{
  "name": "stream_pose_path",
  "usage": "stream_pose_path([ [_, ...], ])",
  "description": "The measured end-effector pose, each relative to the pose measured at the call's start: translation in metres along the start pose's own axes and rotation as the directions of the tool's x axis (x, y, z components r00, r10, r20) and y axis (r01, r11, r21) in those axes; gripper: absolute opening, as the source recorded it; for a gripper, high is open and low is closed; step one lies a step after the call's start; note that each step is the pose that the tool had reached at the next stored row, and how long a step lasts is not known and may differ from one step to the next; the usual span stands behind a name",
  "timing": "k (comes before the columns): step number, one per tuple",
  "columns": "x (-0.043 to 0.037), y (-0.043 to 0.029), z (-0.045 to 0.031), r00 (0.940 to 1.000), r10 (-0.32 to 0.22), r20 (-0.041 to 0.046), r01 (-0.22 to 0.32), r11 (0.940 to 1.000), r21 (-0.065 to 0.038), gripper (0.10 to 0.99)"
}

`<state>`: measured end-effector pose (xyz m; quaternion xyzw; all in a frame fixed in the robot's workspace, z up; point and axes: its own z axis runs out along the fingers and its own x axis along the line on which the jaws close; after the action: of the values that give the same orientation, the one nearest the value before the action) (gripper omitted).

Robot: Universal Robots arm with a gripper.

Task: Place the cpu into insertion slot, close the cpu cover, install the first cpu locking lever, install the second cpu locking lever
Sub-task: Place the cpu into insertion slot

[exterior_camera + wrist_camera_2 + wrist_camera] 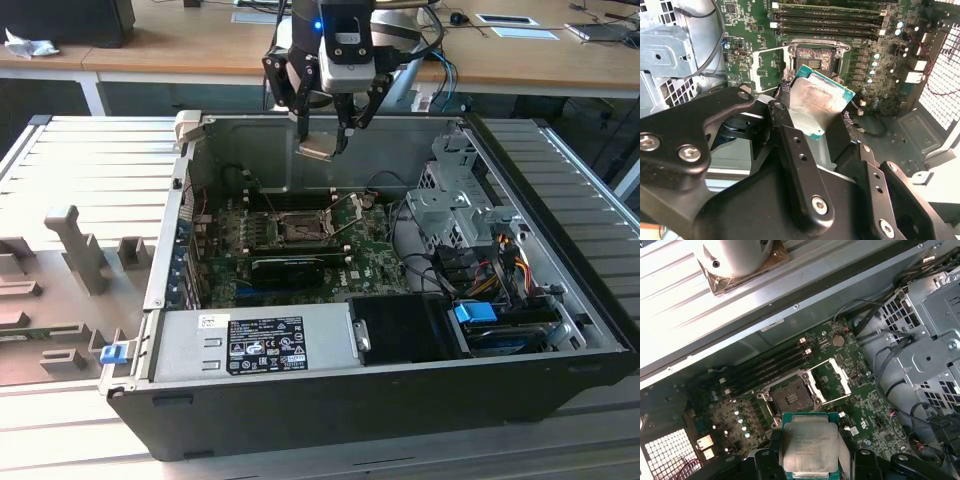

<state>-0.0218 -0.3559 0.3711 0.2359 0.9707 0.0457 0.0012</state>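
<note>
The gripper (812, 114) was clenched on the cpu (816, 97), carried well above the bare insertion slot (790, 396), beside which the cpu cover (842, 376) lay swung open. Placement was seemingly in hand, and it called for squaring the cpu over the insertion slot.

The hand (322, 143) hangs above the open computer case (400, 400), pinching the cpu (318, 151) near the case's rear wall; the insertion slot (300, 229) lies uncovered inside the case.
</note>
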Motion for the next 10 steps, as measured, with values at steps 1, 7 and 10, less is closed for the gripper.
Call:
stream_pose_path([
  [1, 0.0, 0.0, 0.0, 1.0, 0.006, 0.0005, -0.006, 1.0, 0.0, 0.525],
  [7, 0.0, 0.0, 0.0002, 0.9992, 0.04, 0.0036, -0.04, 0.9992, -0.001, 0.525],
  [10, 0.0, 0.0, 0.0003, 0.9985, 0.055, 0.0049, -0.055, 0.9985, -0.001, 0.525],
])
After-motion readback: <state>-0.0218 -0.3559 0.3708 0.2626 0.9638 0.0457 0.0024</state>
